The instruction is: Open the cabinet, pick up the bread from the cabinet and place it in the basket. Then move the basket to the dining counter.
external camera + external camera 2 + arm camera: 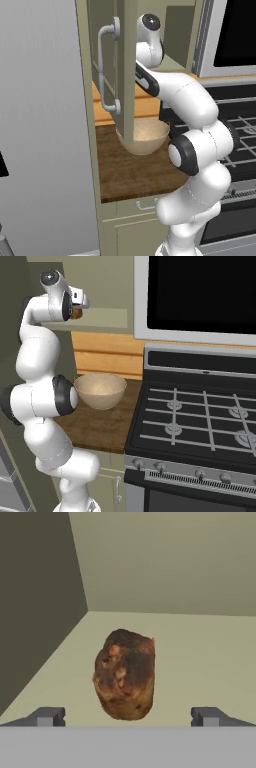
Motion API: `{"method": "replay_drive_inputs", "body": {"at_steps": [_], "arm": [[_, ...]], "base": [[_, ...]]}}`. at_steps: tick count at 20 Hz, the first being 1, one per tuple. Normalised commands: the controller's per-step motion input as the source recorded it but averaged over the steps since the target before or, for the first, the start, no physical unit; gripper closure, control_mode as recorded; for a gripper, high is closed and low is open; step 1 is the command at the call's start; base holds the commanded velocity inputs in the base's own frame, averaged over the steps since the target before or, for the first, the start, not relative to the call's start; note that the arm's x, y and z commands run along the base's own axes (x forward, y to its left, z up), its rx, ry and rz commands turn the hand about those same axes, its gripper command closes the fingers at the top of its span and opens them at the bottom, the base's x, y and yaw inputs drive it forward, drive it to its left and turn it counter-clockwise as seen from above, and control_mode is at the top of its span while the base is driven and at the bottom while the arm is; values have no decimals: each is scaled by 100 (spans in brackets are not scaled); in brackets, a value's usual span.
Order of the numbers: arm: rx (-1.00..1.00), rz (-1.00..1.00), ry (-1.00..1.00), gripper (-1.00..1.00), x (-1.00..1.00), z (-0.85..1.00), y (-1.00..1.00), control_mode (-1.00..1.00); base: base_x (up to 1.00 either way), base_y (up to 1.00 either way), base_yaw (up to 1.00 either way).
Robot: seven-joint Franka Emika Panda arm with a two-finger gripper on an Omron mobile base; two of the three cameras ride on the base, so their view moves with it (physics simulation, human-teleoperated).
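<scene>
Gripper: one gripper (128,717), its jaws spread wide, one tip on each side of the bread and clear of it.
Bread: one brown chunk (125,674) lying on the cabinet's pale shelf floor, just ahead of the fingertips (47,716).
Cabinet: one tall olive-beige cabinet (172,30), door (107,65) swung open, hand reaching inside.
Basket: one pale tan bowl (100,390) on the narrow dark wood worktop (97,428) below the cabinet, beside the stove (200,421).
Views: the hand view shows the bread whole; the right base view shows a brown sliver (76,313) at the hand; the left base view shows the curved silver handle (102,67).
</scene>
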Motion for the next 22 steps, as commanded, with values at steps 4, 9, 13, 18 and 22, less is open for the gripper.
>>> {"method": "replay_drive_inputs", "body": {"at_steps": [4, 9, 13, 18, 22], "arm": [[-2, 0, 0, -100, 26, -12, 0, -100], [-2, 0, 0, -100, 23, -18, 1, -100], [-4, 0, 0, -100, 19, -18, 7, -100], [-2, 0, 0, -100, 17, -12, 4, -100], [0, 0, 0, -100, 24, -1, 3, -100]], "base": [[0, 0, 0], [0, 0, 0], [0, 0, 0], [0, 0, 0], [0, 0, 0]]}}
